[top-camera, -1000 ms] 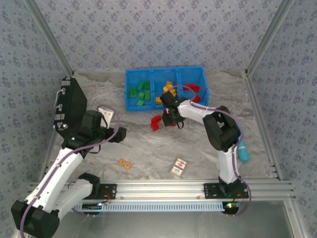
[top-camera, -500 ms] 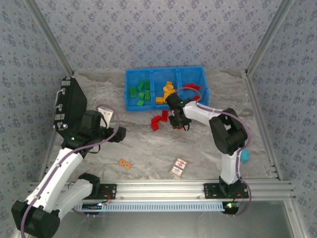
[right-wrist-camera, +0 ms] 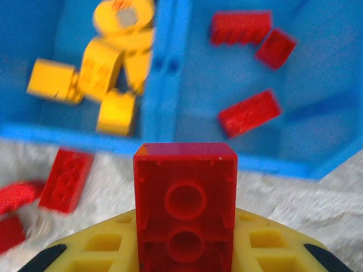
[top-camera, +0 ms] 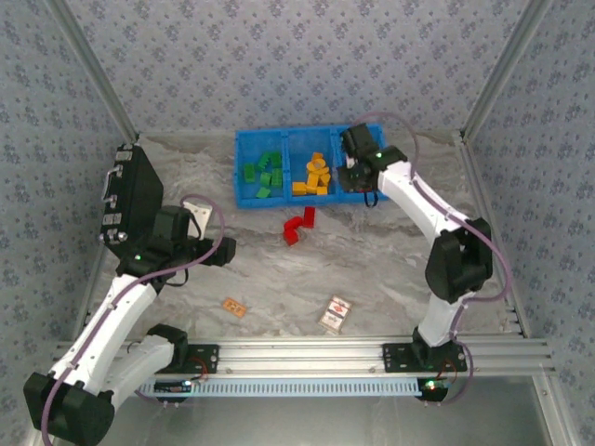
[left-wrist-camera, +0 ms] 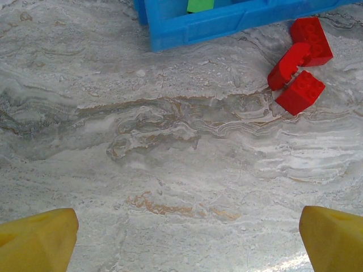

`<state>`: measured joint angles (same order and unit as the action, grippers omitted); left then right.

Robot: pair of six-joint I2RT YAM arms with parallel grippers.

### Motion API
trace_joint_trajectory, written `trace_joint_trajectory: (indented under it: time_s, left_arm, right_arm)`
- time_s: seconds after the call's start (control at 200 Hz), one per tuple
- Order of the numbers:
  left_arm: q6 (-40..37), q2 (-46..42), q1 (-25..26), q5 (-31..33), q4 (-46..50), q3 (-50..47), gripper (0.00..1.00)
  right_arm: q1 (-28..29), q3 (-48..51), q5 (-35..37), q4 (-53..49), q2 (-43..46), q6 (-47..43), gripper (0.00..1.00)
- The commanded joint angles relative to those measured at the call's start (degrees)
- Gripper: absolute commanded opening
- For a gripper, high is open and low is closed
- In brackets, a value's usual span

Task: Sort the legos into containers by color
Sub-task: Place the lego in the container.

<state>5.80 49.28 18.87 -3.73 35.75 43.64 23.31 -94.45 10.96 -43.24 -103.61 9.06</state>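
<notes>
Right jaws clamped on red brick (right-wrist-camera: 185,198) at blue bin (right-wrist-camera: 272,165) rim, left jaws apart

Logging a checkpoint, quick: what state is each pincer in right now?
Left pincer: open, holding nothing.
Right pincer: closed on a red brick.
</notes>
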Motion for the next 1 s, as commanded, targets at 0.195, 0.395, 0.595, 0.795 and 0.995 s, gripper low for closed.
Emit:
trace_joint_trajectory:
  time_s: [0.195,0.395,0.595,0.795,0.995]
  left_arm:
    - [-0.9,-1.8,-0.3,-1.2,-1.2,0.0,1.0]
    - [-1.0,-2.0,-0.4,-0.9,-1.0,0.3,1.0]
    - [-1.1,-1.9,-0.5,-1.3,-1.3,0.1,1.0]
    - [-1.0,-1.7,-1.2,-1.2,-1.4,0.2,1.0]
    - [-0.9,-1.8,-1.3,-2.2,-1.2,0.5,1.0]
  right_arm:
    - [-7.7,-21.5,-0.1,-0.2,-20.3,-4.2,0.29]
    - [-9.6,-27.0,-1.7,-2.4,-26.5,-3.2,0.32]
    - [-8.8,-23.1,-3.0,-1.3,-25.0,-2.9,0.41]
    - [-7.9,-13.2,-2.0,0.6,-16.5,-0.4,0.55]
    - [-5.0,-7.9,1.1,-0.5,-7.4,2.2,0.56]
